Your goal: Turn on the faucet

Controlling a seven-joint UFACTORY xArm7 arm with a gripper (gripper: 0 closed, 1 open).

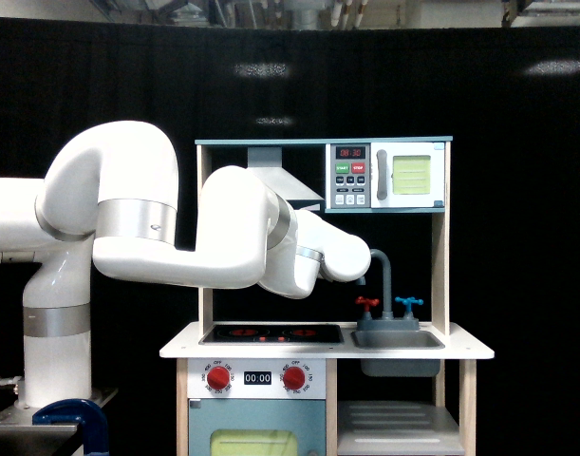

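The faucet (383, 285) is a small grey toy tap with a curved spout, standing behind the grey sink (398, 339) on the toy kitchen's counter. A red cross handle (367, 304) sits on its left and a blue one (407, 304) on its right. My white arm (223, 247) reaches in from the exterior view's left, and its last rounded link (342, 256) covers the spout's tip. No fingers of the gripper show in this view, so I cannot tell its state. The arm's end is above and left of the red handle, apart from it.
A toy microwave (388, 176) and a grey range hood (280, 180) hang above the counter. A black hob (271, 333) lies left of the sink, with two round red stove knobs (218, 378) below it. Wooden posts (439, 256) frame the sink on the right.
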